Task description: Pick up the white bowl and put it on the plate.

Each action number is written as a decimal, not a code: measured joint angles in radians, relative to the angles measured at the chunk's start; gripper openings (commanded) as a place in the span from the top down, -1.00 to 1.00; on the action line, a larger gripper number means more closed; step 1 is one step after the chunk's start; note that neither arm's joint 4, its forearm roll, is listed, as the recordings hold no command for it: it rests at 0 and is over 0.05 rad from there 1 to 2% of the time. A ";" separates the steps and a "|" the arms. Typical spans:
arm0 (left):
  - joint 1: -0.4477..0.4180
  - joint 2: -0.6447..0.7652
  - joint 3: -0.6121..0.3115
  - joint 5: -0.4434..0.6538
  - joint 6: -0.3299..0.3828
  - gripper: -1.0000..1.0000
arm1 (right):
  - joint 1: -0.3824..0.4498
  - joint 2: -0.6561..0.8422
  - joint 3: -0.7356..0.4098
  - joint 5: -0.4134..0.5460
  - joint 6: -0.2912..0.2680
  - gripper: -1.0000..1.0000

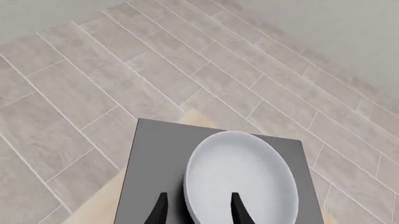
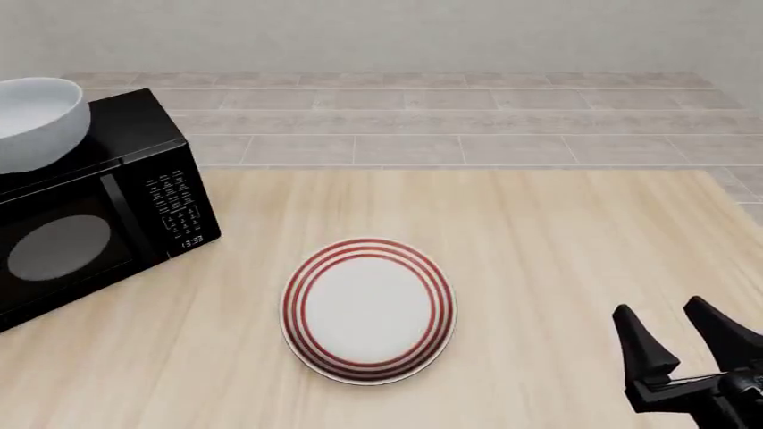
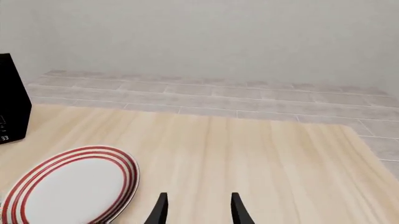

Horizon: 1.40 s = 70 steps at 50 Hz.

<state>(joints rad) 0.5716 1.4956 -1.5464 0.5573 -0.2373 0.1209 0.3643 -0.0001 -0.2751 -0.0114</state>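
The pick-up step is in hand, judging by how things lie: the white bowl [image 2: 36,121] sits on top of the black microwave [image 2: 89,214] at the far left corner of the table [image 2: 537,250], and nothing grips it yet. The plate [image 2: 368,309] lies flat near the middle of the table toward its near edge, bare and well apart from the bowl.

In the left wrist view the left gripper [image 1: 198,208] hangs above the microwave top with its fingers spread. One fingertip [image 1: 238,207] shows over the bowl's hollow, the other over the grey top just outside the rim, so the near rim of the bowl lies between them. Whether the fingers touch the rim cannot be told from this angle. The left arm itself does not show in the front view.

The next move probably calls for lowering the fingers onto the rim, one inside and one outside, closing firmly on the glossy wall, then lifting clear of the microwave before carrying across to the plate.

The right gripper [image 2: 683,335] waits at the near right corner of the table, fingers apart and holding nothing.
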 measured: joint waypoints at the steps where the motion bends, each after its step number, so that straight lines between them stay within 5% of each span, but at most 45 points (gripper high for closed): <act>1: 0.001 0.002 0.000 -0.001 0.002 -1.00 | 0.001 0.002 0.000 -0.002 0.000 -1.00; 70: 0.011 0.156 0.051 -0.113 0.097 -1.00 | 0.047 -0.141 0.000 0.129 -0.002 -1.00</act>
<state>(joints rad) 0.5829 1.6521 -1.4952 0.4447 -0.1403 0.1682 0.2234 -0.0001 -0.1460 -0.0132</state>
